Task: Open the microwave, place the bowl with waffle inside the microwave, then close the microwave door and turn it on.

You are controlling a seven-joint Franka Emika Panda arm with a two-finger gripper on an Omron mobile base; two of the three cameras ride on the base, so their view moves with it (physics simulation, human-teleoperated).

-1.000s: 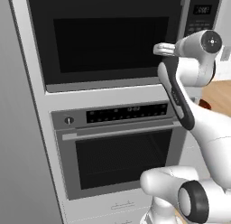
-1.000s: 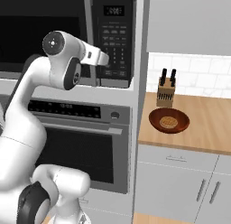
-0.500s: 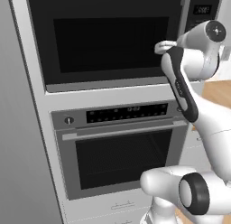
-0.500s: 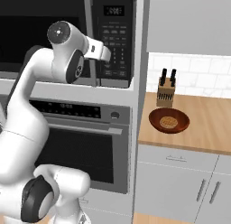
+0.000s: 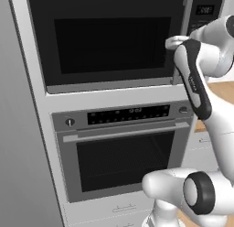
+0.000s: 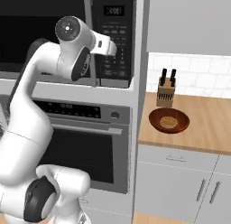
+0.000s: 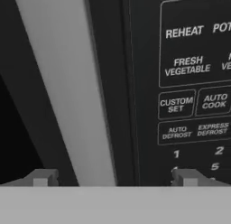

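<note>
on the microwave (image 6: 67, 33) keypad (image 7: 194, 83), just right of the silver handle (image 7: 67, 92), we read "reheat", below it "fresh vegetable", then "custom set" and "auto cook", then "auto defrost" and "express defrost", and the digits 1, 2 and 5. we cannot read the small display (image 6: 113, 11) above the keypad.

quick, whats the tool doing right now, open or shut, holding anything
Tool: open, holding nothing; its two fingertips stand either side of the microwave door handle, not closed on it.
</note>
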